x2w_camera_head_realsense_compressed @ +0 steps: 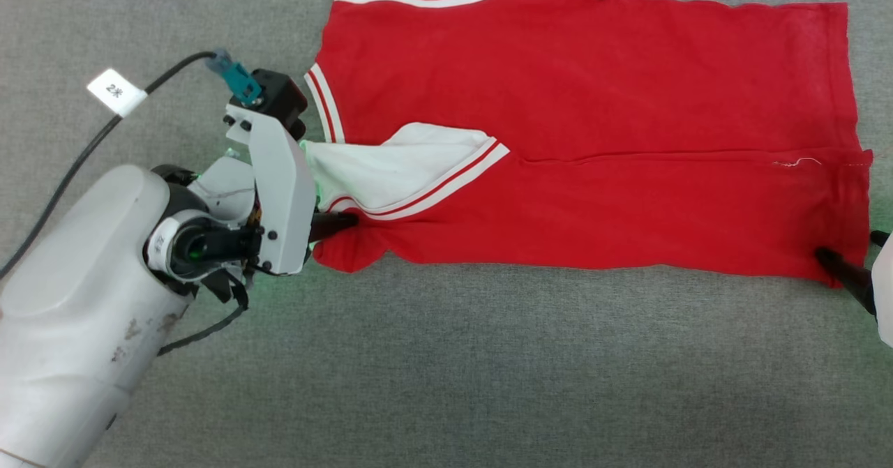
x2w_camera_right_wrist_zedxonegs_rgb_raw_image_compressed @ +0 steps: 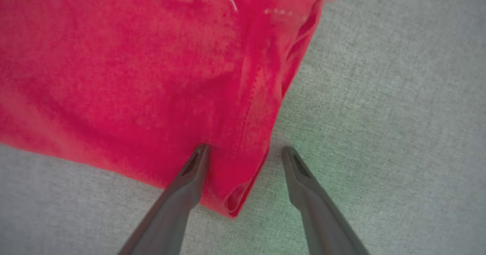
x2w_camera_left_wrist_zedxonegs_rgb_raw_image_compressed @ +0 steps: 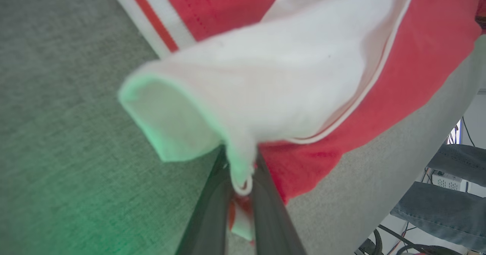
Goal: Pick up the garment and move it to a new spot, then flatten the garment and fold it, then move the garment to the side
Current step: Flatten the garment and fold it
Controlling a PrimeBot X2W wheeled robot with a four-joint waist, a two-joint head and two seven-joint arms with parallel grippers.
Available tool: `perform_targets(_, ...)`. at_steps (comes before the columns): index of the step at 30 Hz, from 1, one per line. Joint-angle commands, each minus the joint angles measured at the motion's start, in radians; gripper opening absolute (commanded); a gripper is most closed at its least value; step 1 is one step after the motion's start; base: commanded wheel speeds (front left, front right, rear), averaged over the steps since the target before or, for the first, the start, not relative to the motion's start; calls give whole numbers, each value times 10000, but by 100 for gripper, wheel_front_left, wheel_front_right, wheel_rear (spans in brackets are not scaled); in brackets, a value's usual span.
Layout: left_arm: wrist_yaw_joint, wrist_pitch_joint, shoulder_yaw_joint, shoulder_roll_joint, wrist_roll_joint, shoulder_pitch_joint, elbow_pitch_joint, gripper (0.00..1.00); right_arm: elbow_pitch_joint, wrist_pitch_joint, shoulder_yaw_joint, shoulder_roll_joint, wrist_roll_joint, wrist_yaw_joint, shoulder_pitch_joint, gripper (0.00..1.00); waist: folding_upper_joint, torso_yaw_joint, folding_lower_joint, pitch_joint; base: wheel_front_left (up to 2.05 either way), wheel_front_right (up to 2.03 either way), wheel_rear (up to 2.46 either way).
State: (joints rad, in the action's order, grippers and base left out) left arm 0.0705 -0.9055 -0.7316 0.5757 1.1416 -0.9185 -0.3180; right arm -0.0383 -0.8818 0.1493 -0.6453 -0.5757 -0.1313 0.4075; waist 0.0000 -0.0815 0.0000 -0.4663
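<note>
- The red and white garment point(x2w_camera_head_realsense_compressed: 593, 91) lies flat on the grey worktop point(x2w_camera_head_realsense_compressed: 446, 370).
- The left tool point(x2w_camera_left_wrist_zedxonegs_rgb_raw_image_compressed: 243, 194) is clamped on its white sleeve point(x2w_camera_head_realsense_compressed: 377, 168).
- The right tool point(x2w_camera_right_wrist_zedxonegs_rgb_raw_image_compressed: 246, 152) is wide apart, around a red corner of the garment.

Grey woven surface point(x2w_camera_head_realsense_compressed: 446, 356) throughout — tinged green in places; cables point(x2w_camera_left_wrist_zedxonegs_rgb_raw_image_compressed: 374, 243) tangle beyond its edge.
</note>
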Motion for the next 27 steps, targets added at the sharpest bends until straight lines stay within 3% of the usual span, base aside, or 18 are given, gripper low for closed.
perform_targets(1, -40, 64, -211, -191, -52, 227, -251, 0, -201, -89, 211, 112, 103, 11, -8, 41, 0, 23, 0, -26, 0, 0, 0)
perform_targets(2, -18, 110, -196, -199, -33, 243, -263, 0, -244, -81, 259, 103, 96, 11, -10, 11, 0, 29, 0, -31, 0, 0, 0)
perform_targets(3, 12, 124, -178, -207, -7, 263, -269, 0, -282, -46, 294, 97, 81, 11, -26, 0, 0, 35, 0, -29, 0, 0, 0)
perform_targets(8, 158, 318, -114, -143, 157, 558, -104, 0, -449, 78, 416, 5, -47, 13, -97, 0, 0, 47, 0, 163, 0, 0, 0)
perform_targets(14, 246, 743, 28, 316, 335, 1375, 772, 0, -407, 225, 298, -276, -284, 13, -476, 0, 0, 82, 0, 520, 0, 0, 0)
perform_targets(27, -593, 1771, 118, 1462, 221, 3849, 3962, 0, 473, 138, -170, -919, -827, 11, -1973, 0, 0, 266, 0, 924, 0, 0, 0)
